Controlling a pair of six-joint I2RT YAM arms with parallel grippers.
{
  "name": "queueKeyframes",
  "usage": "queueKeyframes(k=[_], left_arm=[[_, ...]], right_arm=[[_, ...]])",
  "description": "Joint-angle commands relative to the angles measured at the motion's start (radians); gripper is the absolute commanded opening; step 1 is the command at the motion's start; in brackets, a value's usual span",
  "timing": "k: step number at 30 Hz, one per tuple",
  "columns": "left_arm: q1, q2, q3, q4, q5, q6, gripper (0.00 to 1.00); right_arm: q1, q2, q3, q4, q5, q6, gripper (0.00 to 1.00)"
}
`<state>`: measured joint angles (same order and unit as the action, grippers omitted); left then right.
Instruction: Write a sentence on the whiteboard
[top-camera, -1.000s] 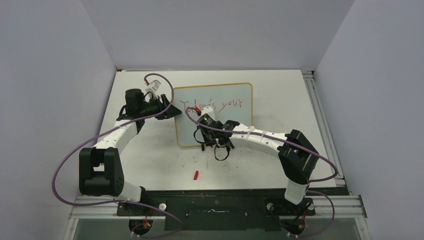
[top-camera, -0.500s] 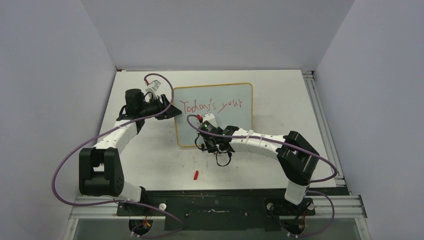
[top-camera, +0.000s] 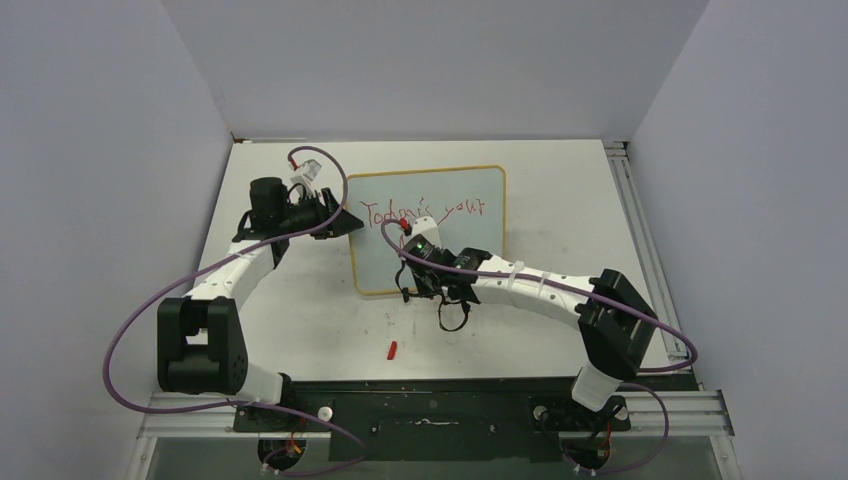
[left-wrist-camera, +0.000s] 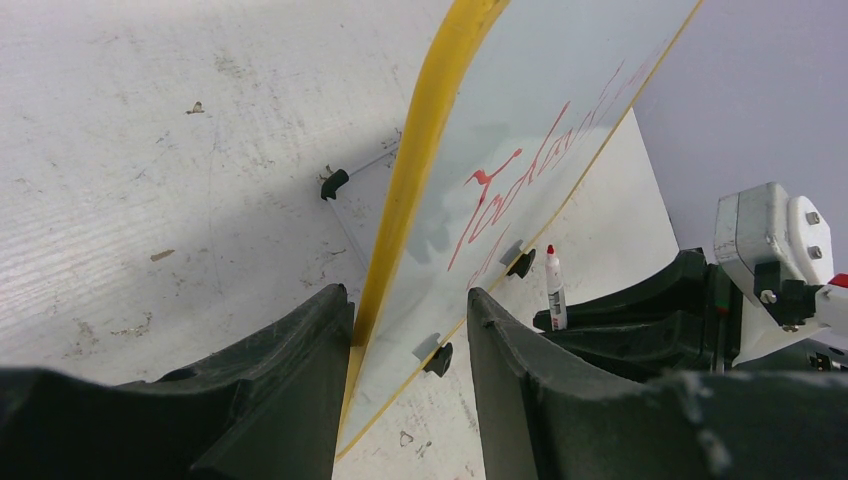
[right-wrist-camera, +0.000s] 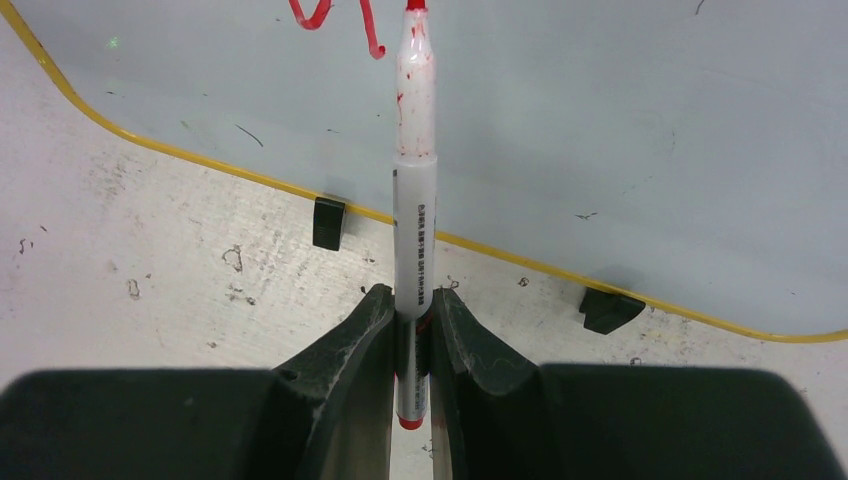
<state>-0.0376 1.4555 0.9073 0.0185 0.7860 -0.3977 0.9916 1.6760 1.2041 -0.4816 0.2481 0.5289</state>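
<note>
The whiteboard (top-camera: 470, 240) lies mid-table with a yellow frame. The sentence (top-camera: 425, 210) reads "Today's your" in red along its top, partly hidden by my right wrist. My left gripper (top-camera: 345, 222) is part open around the whiteboard's (left-wrist-camera: 520, 120) left edge, whose yellow frame passes between the left gripper's (left-wrist-camera: 410, 310) fingers. My right gripper (top-camera: 410, 290) hovers at the board's near edge. In the right wrist view, the right gripper (right-wrist-camera: 415, 305) is shut on a white marker (right-wrist-camera: 415, 200), whose red tip points at the whiteboard (right-wrist-camera: 600, 120) beside a fresh red stroke (right-wrist-camera: 345, 20).
A small red cap (top-camera: 393, 350) lies on the table in front of the board. Two black clip feet (right-wrist-camera: 328, 222) (right-wrist-camera: 608, 310) stick out under the board's near edge. An aluminium rail (top-camera: 650, 260) runs along the table's right side.
My right arm has shifted a little right. The left arm and the board have not moved.
</note>
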Motion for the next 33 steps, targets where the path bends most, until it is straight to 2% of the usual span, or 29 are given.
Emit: queueKeyframes(k=[1, 33], left_arm=[[-0.009, -0.037, 0.005, 0.035, 0.039, -0.001, 0.44], [-0.008, -0.031, 0.008, 0.033, 0.039, 0.0, 0.44]], right_arm=[[-0.006, -0.011, 0.022, -0.004, 0.034, -0.001, 0.05], [-0.06, 0.039, 0.018, 0.019, -0.033, -0.023, 0.05]])
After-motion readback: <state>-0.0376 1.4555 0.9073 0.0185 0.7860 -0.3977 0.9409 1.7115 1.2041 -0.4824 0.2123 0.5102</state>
